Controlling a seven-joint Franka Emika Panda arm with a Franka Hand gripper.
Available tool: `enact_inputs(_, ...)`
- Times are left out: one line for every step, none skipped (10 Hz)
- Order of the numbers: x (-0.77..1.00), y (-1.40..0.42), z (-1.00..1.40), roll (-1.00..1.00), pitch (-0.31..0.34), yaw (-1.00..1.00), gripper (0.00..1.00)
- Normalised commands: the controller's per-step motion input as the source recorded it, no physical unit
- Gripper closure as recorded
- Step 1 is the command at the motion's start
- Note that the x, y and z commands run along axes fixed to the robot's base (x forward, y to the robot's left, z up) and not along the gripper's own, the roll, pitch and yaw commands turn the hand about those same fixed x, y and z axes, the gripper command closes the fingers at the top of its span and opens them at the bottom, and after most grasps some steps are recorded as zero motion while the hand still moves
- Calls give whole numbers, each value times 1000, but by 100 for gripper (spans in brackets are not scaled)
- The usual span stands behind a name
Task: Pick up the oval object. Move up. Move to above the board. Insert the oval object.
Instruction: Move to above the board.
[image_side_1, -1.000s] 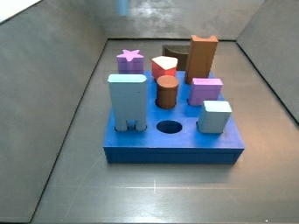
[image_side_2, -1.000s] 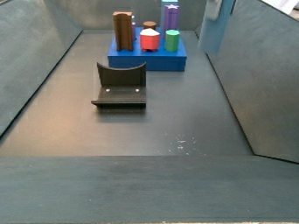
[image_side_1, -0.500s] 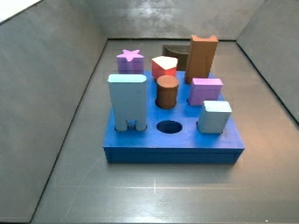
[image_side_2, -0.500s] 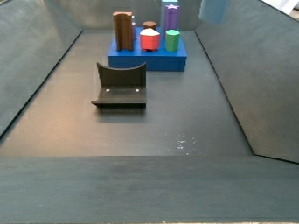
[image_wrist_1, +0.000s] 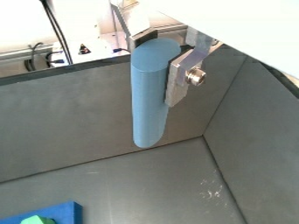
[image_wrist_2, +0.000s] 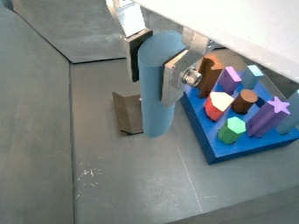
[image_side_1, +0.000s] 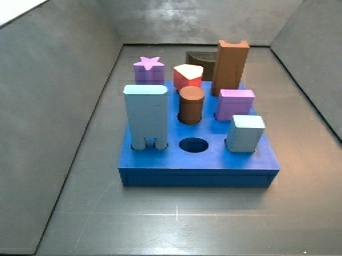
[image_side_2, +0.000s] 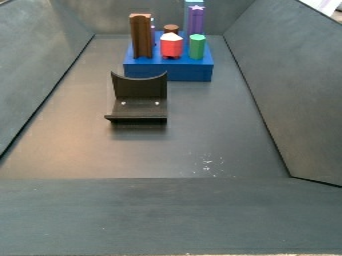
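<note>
In both wrist views the gripper (image_wrist_1: 160, 66) is clamped on the oval object (image_wrist_1: 149, 92), a slim pale grey-blue post held upright, its lower end hanging free well above the dark floor (image_wrist_1: 152, 188). One silver finger (image_wrist_1: 187, 72) presses flat against its side. In a wrist view the fixture (image_wrist_2: 128, 112) stands on the floor just behind the post, and the board (image_wrist_2: 247, 138) lies off to the side, crowded with coloured pegs. In both side views neither the gripper nor the post shows. There the board (image_side_1: 201, 171) carries the light-blue arch block (image_side_1: 144, 116) at its left, a round empty hole (image_side_1: 195, 145) near its front middle, and a short light-blue square block (image_side_1: 245, 133) to the right
</note>
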Motion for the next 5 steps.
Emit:
enact_inputs(233, -1000, 5, 102, 37, -1000, 100)
enact_inputs(235, -1000, 3, 95, 38, -1000, 100)
enact_inputs(244, -1000, 4, 55, 36, -1000, 100)
enact_inputs(249, -1000, 4, 49, 44, -1000, 100)
enact_inputs(262, -1000, 2, 34, 66, -1000, 100)
